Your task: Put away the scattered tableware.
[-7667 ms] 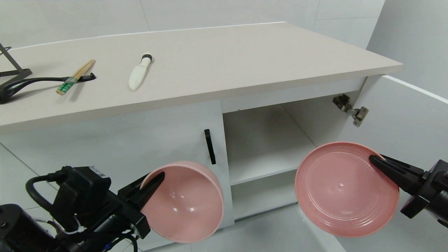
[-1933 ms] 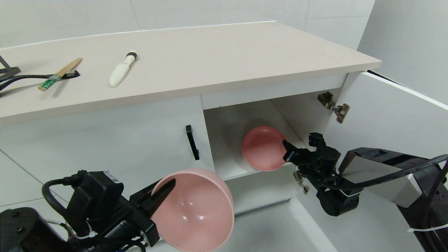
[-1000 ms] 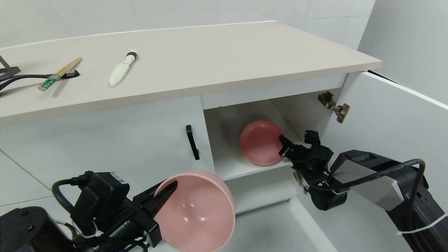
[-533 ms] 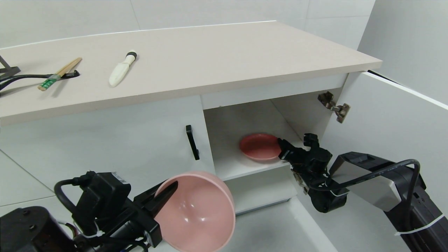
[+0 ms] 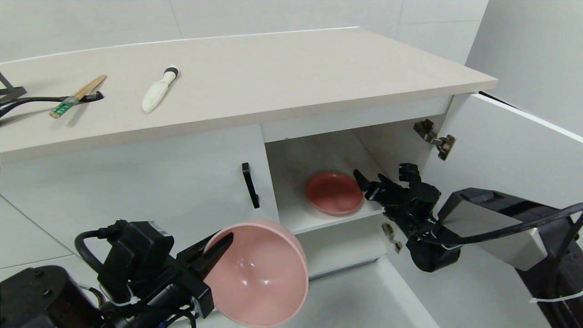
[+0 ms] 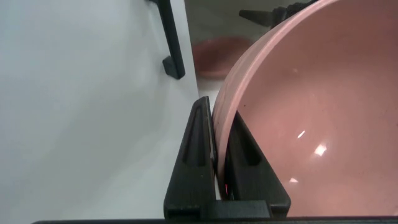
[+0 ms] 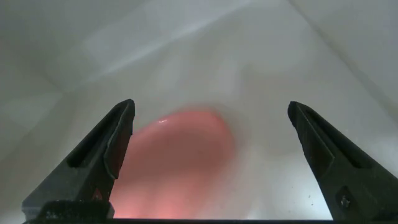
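Observation:
A pink plate (image 5: 334, 193) lies flat on the upper shelf inside the open cabinet (image 5: 319, 218); the right wrist view looks down on the plate (image 7: 180, 155). My right gripper (image 5: 369, 184) hovers just at the plate's right rim, open and holding nothing; its fingers (image 7: 109, 152) stand wide apart. Low at the front left, my left gripper (image 5: 207, 255) is shut on the rim of a pink bowl (image 5: 262, 275), held tilted on its side below the closed door. The bowl (image 6: 311, 124) is clamped between the left fingers (image 6: 199, 149).
The right cabinet door (image 5: 505, 150) stands open beside my right arm. The left door with a black handle (image 5: 250, 184) is closed. On the countertop (image 5: 273, 77) lie chopsticks (image 5: 76, 96), a white-handled utensil (image 5: 157, 91) and a black utensil (image 5: 41, 100).
My right gripper carried the plate into the cabinet, laid it flat on the shelf, then opened and let go. The left arm with the bowl moved a little sideways and slightly down.

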Tool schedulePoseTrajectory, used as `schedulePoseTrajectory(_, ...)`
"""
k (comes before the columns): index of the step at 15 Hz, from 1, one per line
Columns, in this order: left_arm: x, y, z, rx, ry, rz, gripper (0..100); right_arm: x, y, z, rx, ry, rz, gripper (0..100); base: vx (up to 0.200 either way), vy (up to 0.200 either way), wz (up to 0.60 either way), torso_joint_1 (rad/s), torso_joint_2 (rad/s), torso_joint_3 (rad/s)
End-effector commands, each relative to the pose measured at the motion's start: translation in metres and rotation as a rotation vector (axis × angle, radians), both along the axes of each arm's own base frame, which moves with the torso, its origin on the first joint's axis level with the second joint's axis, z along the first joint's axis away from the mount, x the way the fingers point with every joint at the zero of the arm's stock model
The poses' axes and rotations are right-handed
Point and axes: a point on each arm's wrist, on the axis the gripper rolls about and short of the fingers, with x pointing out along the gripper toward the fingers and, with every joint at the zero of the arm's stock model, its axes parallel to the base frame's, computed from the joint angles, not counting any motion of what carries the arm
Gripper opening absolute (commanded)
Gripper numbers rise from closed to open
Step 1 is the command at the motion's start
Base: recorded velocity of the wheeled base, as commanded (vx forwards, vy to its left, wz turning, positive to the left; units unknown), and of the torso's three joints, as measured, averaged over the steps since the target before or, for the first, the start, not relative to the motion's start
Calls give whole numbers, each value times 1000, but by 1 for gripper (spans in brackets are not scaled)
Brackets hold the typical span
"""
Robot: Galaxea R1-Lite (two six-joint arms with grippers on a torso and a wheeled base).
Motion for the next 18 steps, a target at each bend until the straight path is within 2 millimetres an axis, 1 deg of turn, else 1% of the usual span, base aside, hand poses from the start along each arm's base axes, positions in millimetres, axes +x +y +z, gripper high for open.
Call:
schedulePoseTrajectory(1,1,-8,6,-24,-23,-28,0,-60,-9,66,-20,-3,38,100,0,0,0,0,0,0)
schedulePoseTrajectory(2,4,-18,14,-47,-60,-56,0,-87,-17,77,-32,27,41,100,0,0,0,0,0,0)
schedulePoseTrajectory(3,7,-24,19,-60,-86,-68,0,-105,-22,81,-41,53,43,100,0,0,0,0,0,0)
schedulePoseTrajectory(5,15,-35,23,-77,-103,-57,0,-143,-31,86,-96,90,40,100,0,0,0,0,0,0)
schedulePoseTrajectory(7,26,-48,26,-95,-119,-27,0,-172,-38,93,-185,73,33,100,0,0,0,0,0,0)
schedulePoseTrajectory(9,30,-68,32,-133,-136,25,0,-198,-38,105,-179,45,72,100,0,0,0,0,0,0)
schedulePoseTrajectory(10,32,-78,30,-138,-130,81,0,-209,-40,110,-176,37,84,100,0,0,0,0,0,0)
schedulePoseTrajectory(12,34,-89,25,-127,-119,89,0,-226,-43,115,-178,20,104,100,0,0,0,0,0,0)
schedulePoseTrajectory(14,42,-100,21,-106,-128,96,0,-233,-47,117,-187,12,99,100,0,0,0,0,0,0)
schedulePoseTrajectory(16,52,-110,20,-94,-148,141,0,-240,-51,111,-252,20,83,100,0,0,0,0,0,0)
schedulePoseTrajectory(17,56,-123,21,-112,-155,155,0,-242,-53,110,-294,10,74,100,0,0,0,0,0,0)
schedulePoseTrajectory(18,57,-124,21,-116,-156,161,0,-242,-53,110,-297,7,73,100,0,0,0,0,0,0)
